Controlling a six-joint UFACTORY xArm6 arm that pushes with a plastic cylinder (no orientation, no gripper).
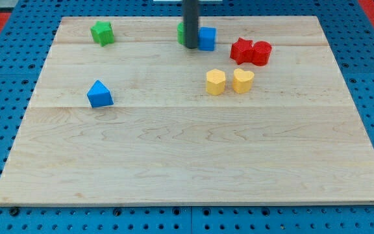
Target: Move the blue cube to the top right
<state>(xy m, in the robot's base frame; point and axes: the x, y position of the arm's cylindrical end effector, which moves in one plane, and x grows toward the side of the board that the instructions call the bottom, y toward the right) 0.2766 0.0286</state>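
The blue cube (207, 38) sits near the view's top, a little right of centre, on the wooden board (187, 162). My rod comes down from the top edge and my tip (191, 47) rests right at the cube's left side, touching or nearly touching it. A green block (181, 34) is mostly hidden behind the rod, just left of the cube.
A green star-like block (102, 32) lies at the top left. A blue triangular block (99, 94) lies at the left. A red star-like block (241, 50) and a red rounded block (261, 52) touch, right of the cube. A yellow hexagonal block (215, 82) and a yellow heart block (243, 80) lie below them.
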